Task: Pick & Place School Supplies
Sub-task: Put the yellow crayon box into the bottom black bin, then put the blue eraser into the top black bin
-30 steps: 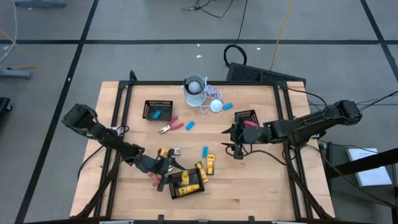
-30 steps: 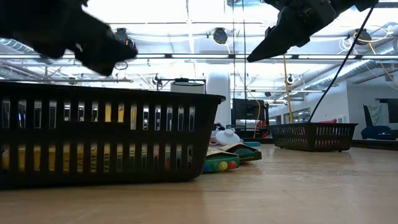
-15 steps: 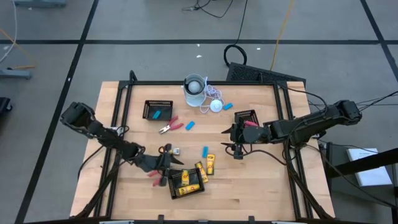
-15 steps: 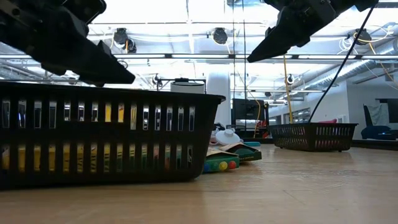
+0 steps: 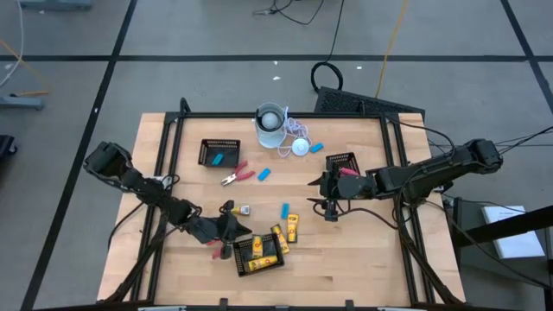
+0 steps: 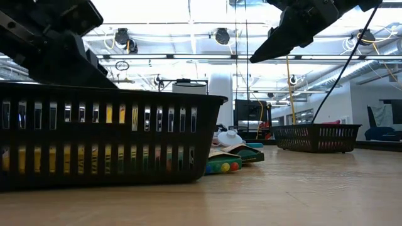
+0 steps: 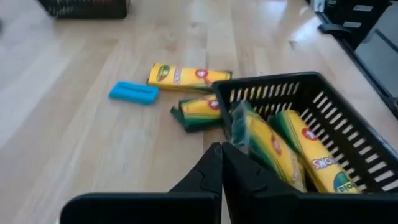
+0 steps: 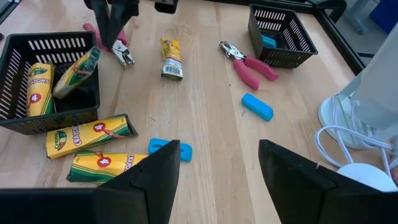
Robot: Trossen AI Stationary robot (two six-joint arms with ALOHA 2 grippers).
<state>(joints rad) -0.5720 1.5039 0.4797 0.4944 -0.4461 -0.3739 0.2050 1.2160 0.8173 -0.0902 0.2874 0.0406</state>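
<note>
Two arms seen from above: left gripper [image 5: 226, 238] beside the front tray [image 5: 257, 256], jaws closed, empty; right gripper [image 5: 331, 210] mid-tabletop [image 5: 363, 259], jaws wide. Left wrist: crayon packs [image 7: 283, 149] in tray, another [image 7: 186, 76] and blue stick [image 7: 134, 93] outside. Right wrist: red pliers [image 8: 247, 60] loose.

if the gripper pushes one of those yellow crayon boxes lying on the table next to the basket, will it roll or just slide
Probably slide. The yellow crayon box lies flat on the wooden table, and its flat-sided oblong shape looks unlikely to roll. It looks like thin card, so likely light and somewhat crushable under a hard squeeze. A push near one end would probably spin it rather than move it straight.
</note>
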